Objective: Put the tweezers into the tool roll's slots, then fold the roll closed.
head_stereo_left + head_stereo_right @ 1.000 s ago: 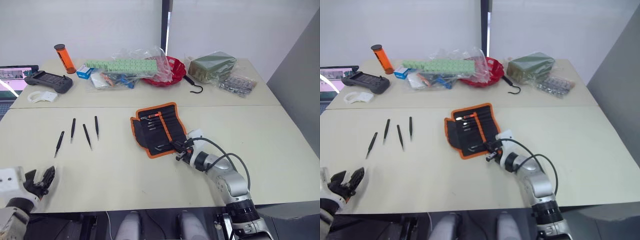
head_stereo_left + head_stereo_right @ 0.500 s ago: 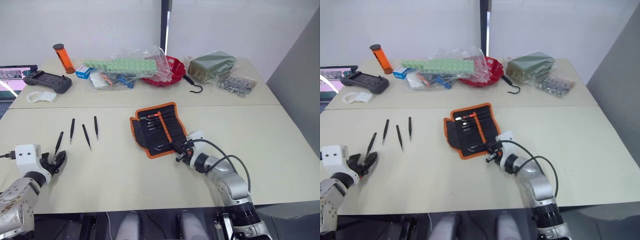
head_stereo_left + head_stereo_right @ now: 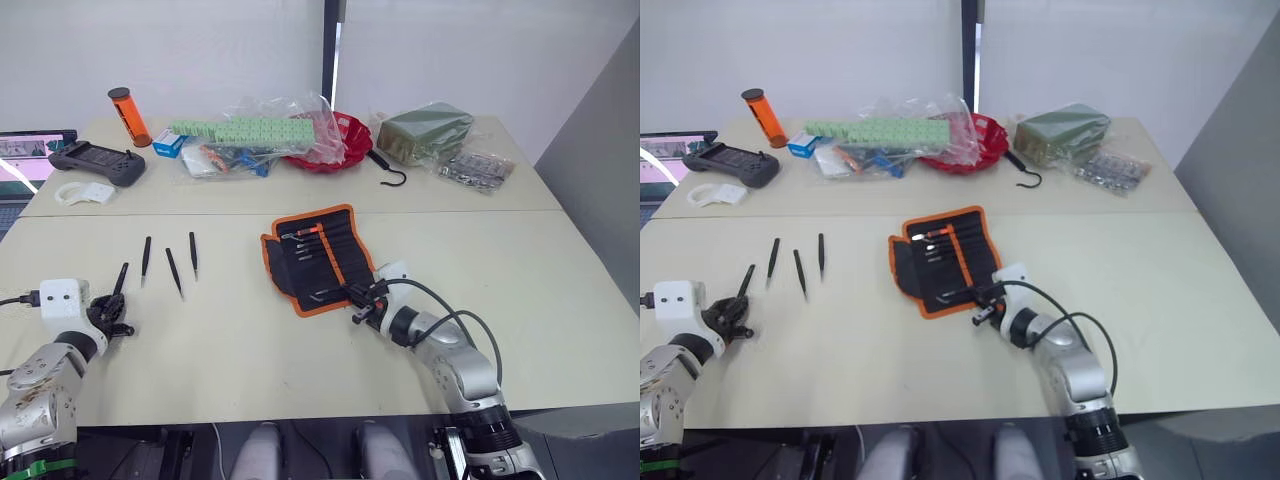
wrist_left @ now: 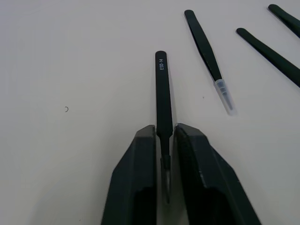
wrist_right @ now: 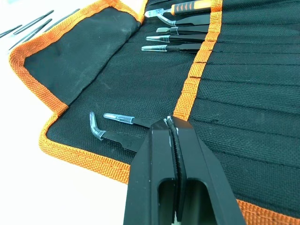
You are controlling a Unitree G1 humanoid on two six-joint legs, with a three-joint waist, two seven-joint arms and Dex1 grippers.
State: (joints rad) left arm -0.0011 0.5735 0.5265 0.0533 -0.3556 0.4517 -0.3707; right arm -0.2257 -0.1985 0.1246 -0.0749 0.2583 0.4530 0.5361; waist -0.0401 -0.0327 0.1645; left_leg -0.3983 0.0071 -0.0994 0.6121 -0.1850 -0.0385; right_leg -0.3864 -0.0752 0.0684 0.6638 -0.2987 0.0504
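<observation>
Jaws of the left gripper (image 4: 164, 140) pinched one slim black tweezer (image 4: 162, 91); right gripper (image 5: 171, 129) closed, empty — three more loose (black orange-edged fabric tool roll (image 3: 322, 257) unfolded).

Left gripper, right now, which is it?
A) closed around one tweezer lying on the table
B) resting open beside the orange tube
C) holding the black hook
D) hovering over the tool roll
A: in the left wrist view the left gripper has its two fingers pressed against either side of the leftmost tweezer, which lies on the table beside the other loose tweezers.
</observation>
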